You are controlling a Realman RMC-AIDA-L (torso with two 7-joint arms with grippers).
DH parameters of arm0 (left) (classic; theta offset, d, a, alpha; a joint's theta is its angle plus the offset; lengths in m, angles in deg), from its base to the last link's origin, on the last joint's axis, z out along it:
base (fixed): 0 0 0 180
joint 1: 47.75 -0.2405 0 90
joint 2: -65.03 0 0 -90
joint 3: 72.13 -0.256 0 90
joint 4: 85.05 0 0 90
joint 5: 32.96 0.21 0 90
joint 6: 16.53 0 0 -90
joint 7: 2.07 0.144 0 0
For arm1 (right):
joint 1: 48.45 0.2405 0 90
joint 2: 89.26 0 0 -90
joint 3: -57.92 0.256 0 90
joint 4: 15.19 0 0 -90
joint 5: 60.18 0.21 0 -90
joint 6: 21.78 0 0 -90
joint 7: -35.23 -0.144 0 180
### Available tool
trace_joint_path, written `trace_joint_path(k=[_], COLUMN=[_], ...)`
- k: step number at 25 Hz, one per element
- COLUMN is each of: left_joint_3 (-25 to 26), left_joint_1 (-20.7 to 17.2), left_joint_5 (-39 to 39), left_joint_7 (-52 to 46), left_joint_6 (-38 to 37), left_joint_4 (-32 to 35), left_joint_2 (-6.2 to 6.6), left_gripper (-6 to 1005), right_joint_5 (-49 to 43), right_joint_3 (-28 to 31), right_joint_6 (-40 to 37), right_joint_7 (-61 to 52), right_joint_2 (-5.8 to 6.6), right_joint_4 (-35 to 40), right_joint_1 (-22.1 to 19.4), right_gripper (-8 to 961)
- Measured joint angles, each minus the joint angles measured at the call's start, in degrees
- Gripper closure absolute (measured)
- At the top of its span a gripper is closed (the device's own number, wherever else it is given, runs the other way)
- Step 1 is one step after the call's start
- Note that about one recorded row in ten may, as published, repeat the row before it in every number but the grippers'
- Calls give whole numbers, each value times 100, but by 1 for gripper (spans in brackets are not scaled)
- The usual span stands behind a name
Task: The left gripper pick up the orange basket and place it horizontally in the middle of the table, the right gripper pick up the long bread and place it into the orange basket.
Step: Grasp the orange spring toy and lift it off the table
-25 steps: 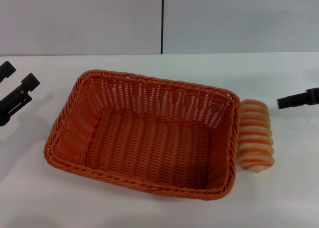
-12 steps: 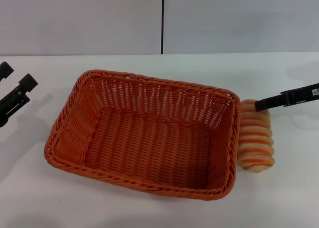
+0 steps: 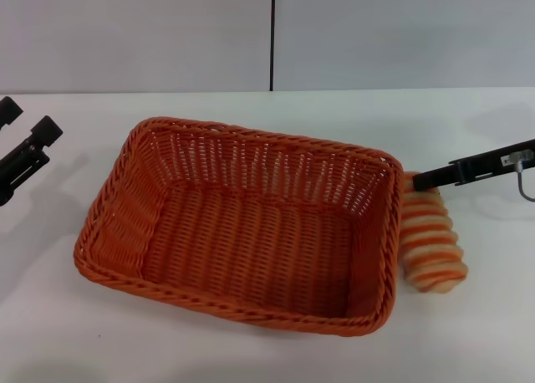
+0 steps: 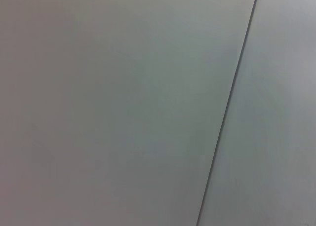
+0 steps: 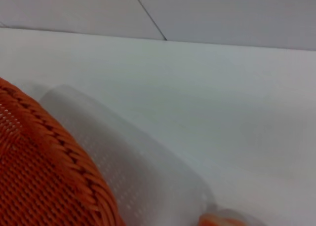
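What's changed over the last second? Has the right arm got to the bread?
The right gripper came in from the right edge and now reaches the far end of the long bread, whose near end has shifted slightly rightward. No grasp is visible. The left gripper stayed nearly still at the left edge. The orange basket stayed put.

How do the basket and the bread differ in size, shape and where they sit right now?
The basket is far bigger than the bread. The basket is an open rectangular woven tub and empty; the bread is a solid oblong loaf with crosswise ridges. The basket sits mid-table, close to the right claw; the bread lies outside it against its right end, with the right claw at its far end. Both are orange-toned and rest on the white table.
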Motion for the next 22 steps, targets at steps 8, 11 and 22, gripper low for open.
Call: trace_joint_path(k=[8, 11, 22], left_joint_3=[27, 67, 130], left_joint_1=[54, 65, 49], left_joint_5=[0, -1, 1], left_joint_7=[-8, -8, -9], left_joint_6=[31, 37, 31], left_joint_4=[0, 0, -79], left_joint_2=[6, 6, 5], left_gripper=[172, 172, 172], right_joint_5=[5, 56, 50], right_joint_3=[22, 69, -123], right_joint_6=[133, 104, -879], right_joint_7=[50, 5, -613], right_joint_2=[-45, -47, -177], right_joint_4=[-47, 65, 1909], right_joint_1=[13, -26, -633], right_gripper=[692, 726, 797])
